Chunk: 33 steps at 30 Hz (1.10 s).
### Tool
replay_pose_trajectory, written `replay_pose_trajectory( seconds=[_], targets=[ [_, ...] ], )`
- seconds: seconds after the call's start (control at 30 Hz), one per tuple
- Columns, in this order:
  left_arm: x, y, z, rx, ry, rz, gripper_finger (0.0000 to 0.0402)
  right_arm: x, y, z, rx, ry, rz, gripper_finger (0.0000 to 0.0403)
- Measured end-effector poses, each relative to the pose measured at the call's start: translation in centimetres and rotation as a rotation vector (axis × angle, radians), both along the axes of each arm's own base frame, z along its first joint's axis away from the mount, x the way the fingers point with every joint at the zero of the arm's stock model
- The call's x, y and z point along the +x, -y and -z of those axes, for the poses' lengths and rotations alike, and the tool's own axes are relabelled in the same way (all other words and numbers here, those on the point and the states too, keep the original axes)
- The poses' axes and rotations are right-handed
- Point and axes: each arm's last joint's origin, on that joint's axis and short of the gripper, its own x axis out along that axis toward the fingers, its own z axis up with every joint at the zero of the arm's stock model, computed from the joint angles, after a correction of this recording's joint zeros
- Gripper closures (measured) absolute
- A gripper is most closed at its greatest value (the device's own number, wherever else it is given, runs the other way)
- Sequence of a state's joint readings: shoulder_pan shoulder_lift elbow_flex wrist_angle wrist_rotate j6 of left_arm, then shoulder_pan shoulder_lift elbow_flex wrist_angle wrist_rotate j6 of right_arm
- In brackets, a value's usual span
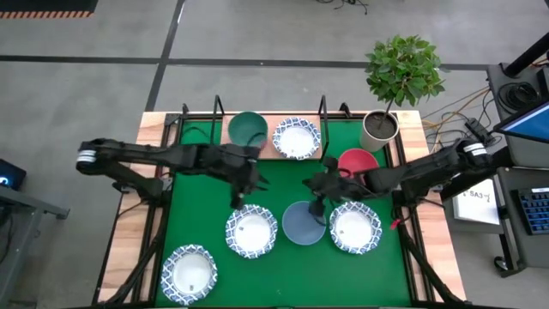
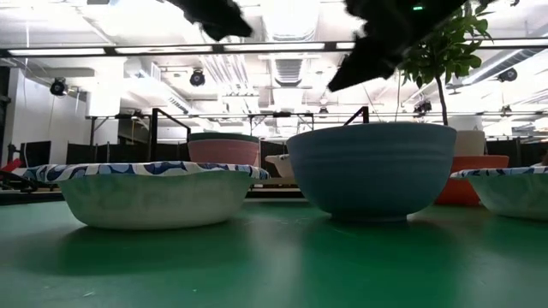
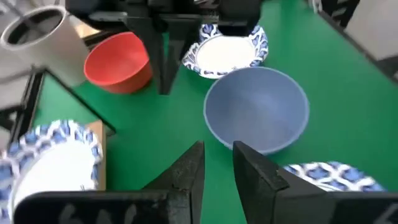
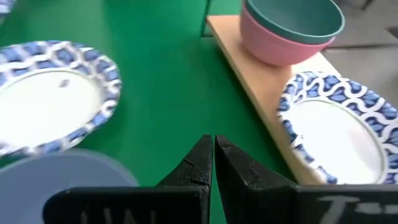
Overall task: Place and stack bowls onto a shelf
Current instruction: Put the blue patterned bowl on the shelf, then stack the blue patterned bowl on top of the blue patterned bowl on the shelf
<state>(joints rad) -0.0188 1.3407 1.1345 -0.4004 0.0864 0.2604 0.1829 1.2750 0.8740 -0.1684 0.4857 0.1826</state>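
On the light-wood shelf (image 4: 249,81) at the far edge a dark green bowl (image 4: 292,18) sits nested in a pink bowl (image 4: 273,46). A white blue-rimmed bowl (image 4: 336,137) stands beside them. On the green mat rest a grey-blue bowl (image 1: 304,223), a red bowl (image 1: 358,161) and three white blue-rimmed bowls (image 1: 251,230) (image 1: 355,227) (image 1: 190,273). My left gripper (image 3: 217,168) hangs nearly shut above the mat, short of the grey-blue bowl (image 3: 256,118), with nothing between its fingers. My right gripper (image 4: 213,155) is shut and empty, above the mat near the shelf.
A white plant pot (image 1: 377,129) with a leafy plant stands at the far right corner, beside the red bowl. The shelf's black wire uprights (image 1: 219,107) rise at the far edge. The two arms face each other closely over the mat's middle.
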Motion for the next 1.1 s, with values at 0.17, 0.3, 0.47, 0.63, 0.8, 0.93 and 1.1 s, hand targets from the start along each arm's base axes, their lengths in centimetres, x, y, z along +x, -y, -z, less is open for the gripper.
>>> replay_pose_trajectory(
  seconds=[0.17, 0.3, 0.47, 0.63, 0.8, 0.93, 1.1],
  targets=[
    [-3.4, 0.3, 0.3, -0.064, 0.046, -0.028, 0.0345, 2.7, 2.9, -0.8, -0.017, -0.167, 0.033, 0.0394],
    [-5.4, 0.2, 1.2, -0.114, 0.067, -0.058, 0.0345, 5.0, 5.3, -0.6, 0.02, -0.303, -0.021, 0.0394],
    [-7.0, 0.2, 2.0, -0.164, 0.067, -0.09, 0.0345, 6.6, 7.9, 0.8, 0.035, -0.49, -0.009, 0.0394],
    [-7.8, 0.1, 2.3, -0.174, 0.071, -0.095, 0.0345, 7.6, 10.0, 2.0, 0.037, -0.558, 0.027, 0.0394],
    [-7.9, 0.1, 3.0, -0.187, 0.034, -0.109, 0.0345, 7.8, 11.7, 2.5, 0.0, -0.583, 0.083, 0.0394],
    [-7.8, 0.1, 4.0, -0.215, -0.031, -0.137, 0.0345, 7.5, 11.6, 2.2, 0.003, -0.579, 0.082, 0.0394],
    [-7.6, 0.1, 5.3, -0.285, -0.129, -0.208, 0.0343, 7.2, 9.4, 0.6, 0.005, -0.525, 0.047, 0.0394]
  ],
)
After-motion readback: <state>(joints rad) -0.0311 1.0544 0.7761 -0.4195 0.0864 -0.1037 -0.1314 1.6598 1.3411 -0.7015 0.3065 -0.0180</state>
